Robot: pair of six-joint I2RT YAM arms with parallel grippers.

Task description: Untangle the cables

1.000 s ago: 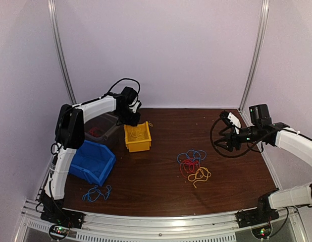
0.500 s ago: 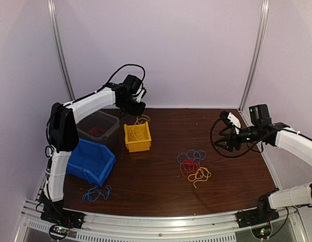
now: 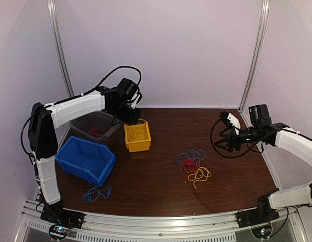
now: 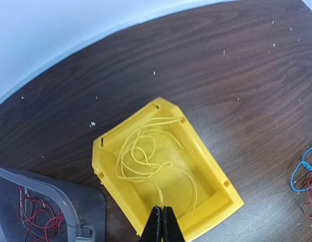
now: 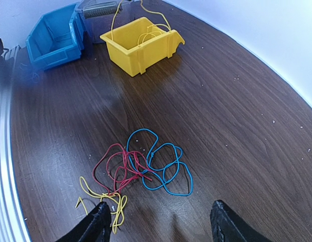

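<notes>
A tangle of cables (image 3: 193, 164) lies on the table right of centre: blue loops (image 5: 166, 166), a red strand (image 5: 120, 166) and a yellow one (image 5: 103, 199) knotted together. My right gripper (image 5: 158, 206) hovers open just short of this tangle, touching nothing; from above it (image 3: 221, 142) is to the tangle's right. My left gripper (image 4: 161, 207) is shut above the near edge of the yellow bin (image 4: 196, 136). A thin yellow cable (image 4: 141, 156) coils inside the bin, and one strand runs up to the closed fingertips. From above, that gripper (image 3: 132, 120) hangs over the bin's (image 3: 138, 137) back edge.
A grey bin (image 3: 103, 121) holding red cables (image 4: 40, 212) stands left of the yellow bin. A blue bin (image 3: 88, 159) sits tilted at the left. A loose blue cable (image 3: 97, 192) lies near the front left edge. Walls enclose the table.
My left gripper closed at the yellow bin, rose with a yellow strand trailing, then swung slightly to the front and left. The right arm and the tangle stayed still.
</notes>
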